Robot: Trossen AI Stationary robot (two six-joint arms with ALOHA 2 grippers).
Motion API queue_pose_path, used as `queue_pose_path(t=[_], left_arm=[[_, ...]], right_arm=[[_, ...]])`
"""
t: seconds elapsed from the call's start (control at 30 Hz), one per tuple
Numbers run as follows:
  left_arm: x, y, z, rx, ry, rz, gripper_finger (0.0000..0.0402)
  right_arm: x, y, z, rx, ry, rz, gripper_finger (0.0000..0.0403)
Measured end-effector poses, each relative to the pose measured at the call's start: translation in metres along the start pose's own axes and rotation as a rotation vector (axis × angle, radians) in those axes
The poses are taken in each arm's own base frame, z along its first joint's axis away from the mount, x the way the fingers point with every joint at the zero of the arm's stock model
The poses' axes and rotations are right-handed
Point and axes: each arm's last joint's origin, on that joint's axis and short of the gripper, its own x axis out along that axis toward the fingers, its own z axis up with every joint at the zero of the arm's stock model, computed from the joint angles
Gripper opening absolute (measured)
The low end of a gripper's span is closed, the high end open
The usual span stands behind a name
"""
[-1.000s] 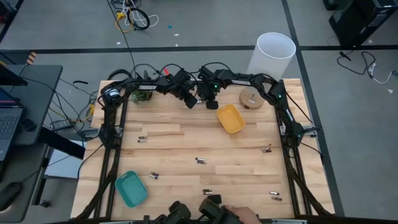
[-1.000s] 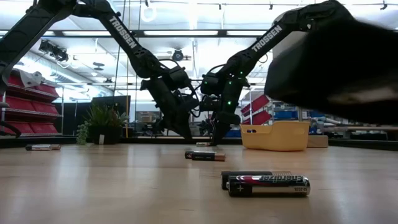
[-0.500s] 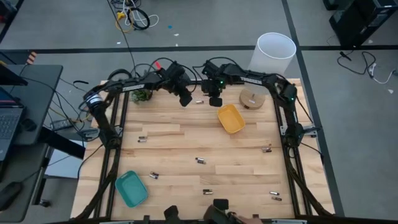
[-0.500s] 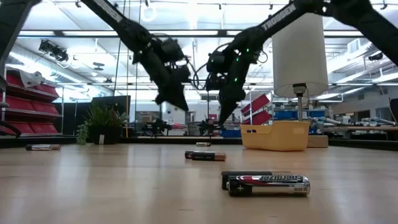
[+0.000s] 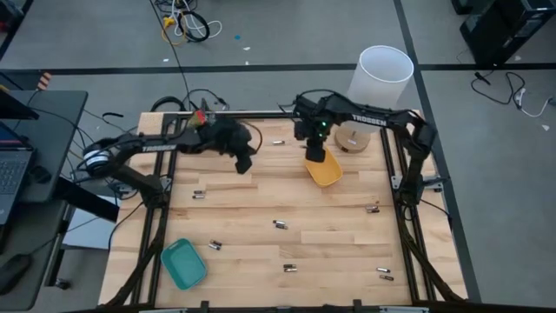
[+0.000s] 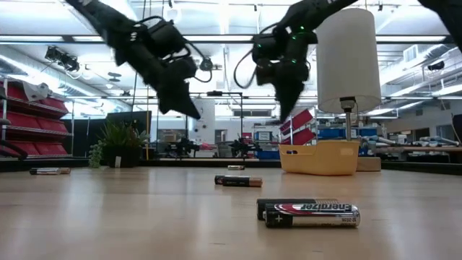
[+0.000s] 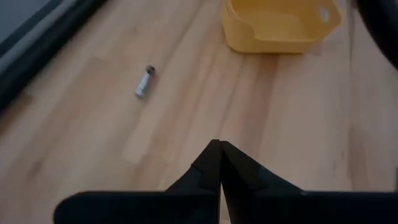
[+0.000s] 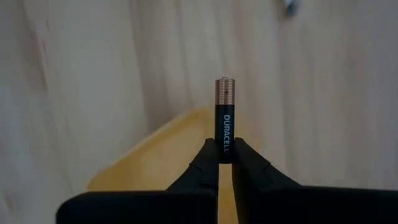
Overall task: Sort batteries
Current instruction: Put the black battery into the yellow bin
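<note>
My right gripper (image 8: 224,163) (image 5: 317,157) hangs above the yellow tray (image 5: 324,172), shut on a black battery with a copper end (image 8: 224,115). My left gripper (image 7: 219,148) (image 5: 246,163) is shut with nothing in it, in the air over the far left part of the table. Several more batteries lie on their sides on the wood: one near the far edge (image 5: 278,141), one in the middle (image 5: 279,224), one at the left (image 5: 199,194). The teal tray (image 5: 183,263) sits at the near left. My right gripper pinches the battery's black end (image 8: 224,149) between its two fingertips (image 8: 207,163). The fingers come from above, pointing steeply down, and the battery runs on in line with them, copper end away from the gripper. It is lifted clear, over the yellow tray's rim (image 8: 155,158).
A lamp with a white shade and a round wooden base stands at the far right, by the yellow tray. More batteries lie at the near edge (image 6: 307,214) (image 5: 385,274) and right (image 5: 373,208). A black frame (image 5: 408,226) runs along the table's sides.
Both grippers have risen from the far middle of the table and parted. My left gripper went toward the table's left and near edges; my right gripper went right, over the yellow tray. A person's dark sleeve at the near edge has withdrawn.
</note>
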Motion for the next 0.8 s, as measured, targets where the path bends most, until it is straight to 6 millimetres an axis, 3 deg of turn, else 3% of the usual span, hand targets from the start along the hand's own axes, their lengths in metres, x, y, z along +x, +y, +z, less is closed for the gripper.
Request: queue_pose_path(t=[0.2,0.4,0.8], left_arm=[[0.009,-0.009,-0.029,-0.022,-0.040,-0.045,0.0016],[0.013,-0.020,-0.037,0.011,-0.093,-0.083,0.0016],[0.015,-0.036,-0.039,0.043,-0.107,-0.130,0.0016]], right_arm=[[0.017,0.019,-0.036,0.084,0.012,-0.019,0.0018],[0.032,0.032,-0.059,0.163,-0.040,-0.025,0.0024],[0.036,0.038,-0.063,0.218,-0.048,-0.193,0.0092]])
